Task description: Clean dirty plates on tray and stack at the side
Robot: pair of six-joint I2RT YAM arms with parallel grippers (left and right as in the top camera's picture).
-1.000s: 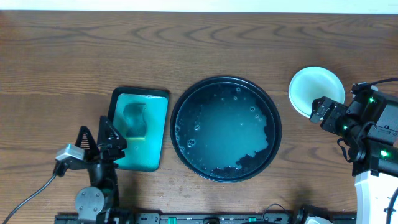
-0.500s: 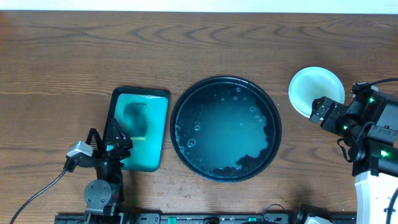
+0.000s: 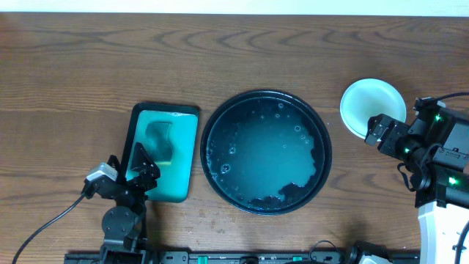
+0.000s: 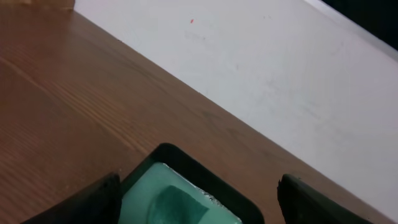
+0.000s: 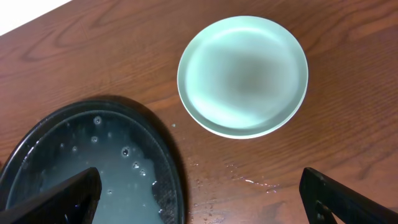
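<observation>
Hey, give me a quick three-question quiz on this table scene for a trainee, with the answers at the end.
1. True or false: a plate is lying in the black tray.
2. Fill in: the teal rectangular tray holds a ____.
3. Where does the pale plate sit? A) flat on the bare tabletop beside the black tray; B) in the teal tray; C) standing on edge.
Key: 1 false; 2 sponge; 3 A.

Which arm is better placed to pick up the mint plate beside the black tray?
The right. Its open right gripper hangs at the edge of the mint plate. The left gripper sits beyond the black tray, over the teal sponge tray.
</observation>
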